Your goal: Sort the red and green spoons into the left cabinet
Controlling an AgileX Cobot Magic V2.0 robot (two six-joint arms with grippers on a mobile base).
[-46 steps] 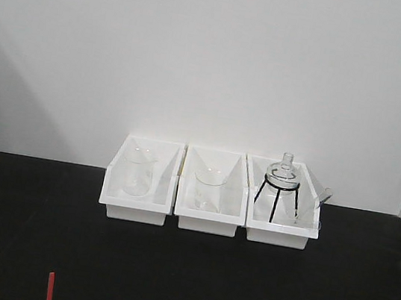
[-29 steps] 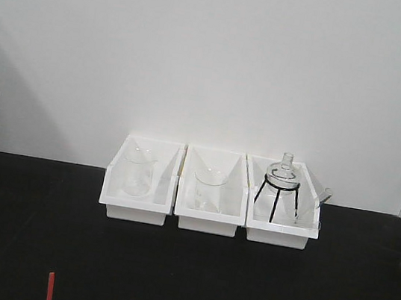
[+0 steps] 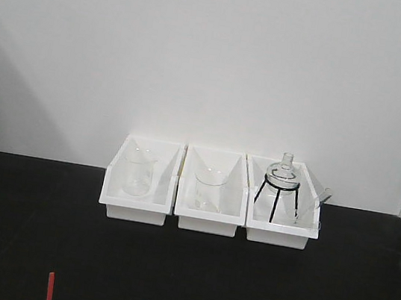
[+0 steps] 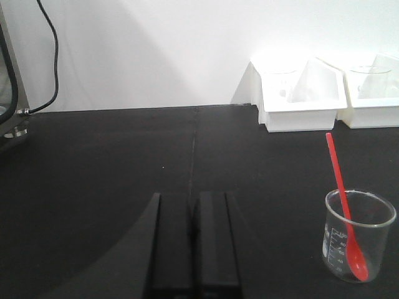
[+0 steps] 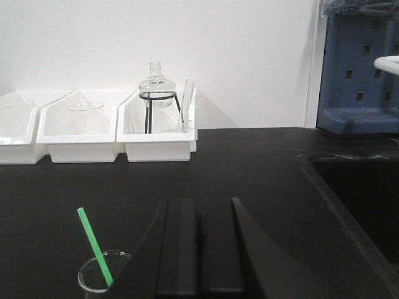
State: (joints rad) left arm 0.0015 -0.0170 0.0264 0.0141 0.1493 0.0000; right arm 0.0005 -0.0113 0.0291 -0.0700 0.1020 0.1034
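Note:
The red spoon [image 4: 342, 198] stands bowl-down in a small glass beaker [image 4: 358, 243] on the black counter, to the right of my left gripper [image 4: 194, 202]. Its handle tip also shows as a red spoon [image 3: 50, 290] stub at the bottom of the front view. My left gripper is shut with nothing between its fingers. The green spoon [image 5: 94, 246] leans in another glass beaker [image 5: 102, 271], just left of my right gripper [image 5: 198, 208], which is shut and empty too. A grey metal edge [image 4: 7, 68] shows at the far left of the left wrist view.
Three white bins [image 3: 213, 191] stand in a row against the back wall, holding clear beakers and a flask on a black tripod [image 3: 280, 184]. A sunken black sink [image 5: 358, 199] lies right of my right gripper. A blue pegboard unit [image 5: 361, 68] stands behind it.

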